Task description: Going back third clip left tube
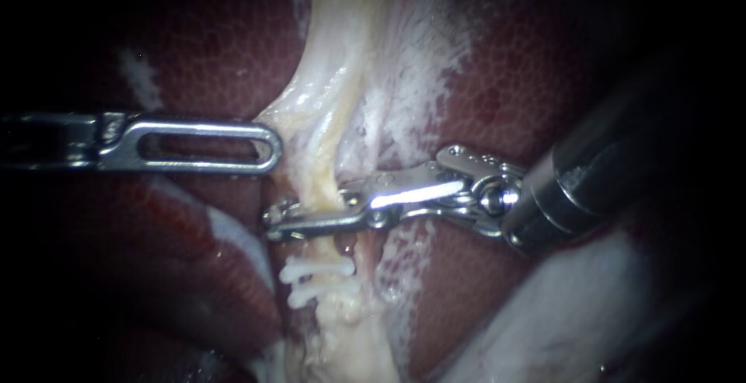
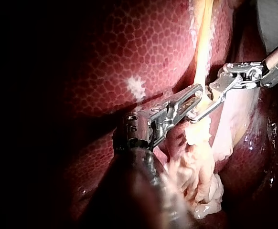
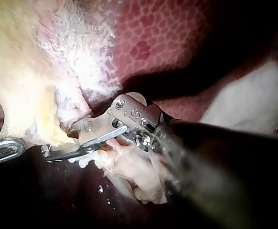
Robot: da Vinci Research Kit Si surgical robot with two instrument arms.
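Note:
A pale tube (image 1: 325, 167) runs down the middle of the endoscope view over the dark red liver (image 1: 536, 72). My right instrument (image 1: 299, 218) reaches in across it, jaws open, with the tube in the narrow gap between them. Two white clips (image 1: 318, 273) sit on the tube just below these jaws. My left instrument (image 1: 268, 146) lies level, its slotted jaws shut, the tip against the tube's left edge. In the left wrist view my left instrument (image 2: 196, 93) meets the right instrument (image 2: 198, 112) at the tube (image 2: 203, 57). The right wrist view shows my right instrument (image 3: 62, 145) at the tube and the left instrument's tip (image 3: 10, 147) beside it.
Frayed white tissue (image 1: 412, 88) spreads to the right of the tube. A broad pale fold (image 1: 575, 313) lies under my right instrument's shaft. Lumpy yellowish tissue (image 2: 201, 167) hangs beyond the clips in the left wrist view.

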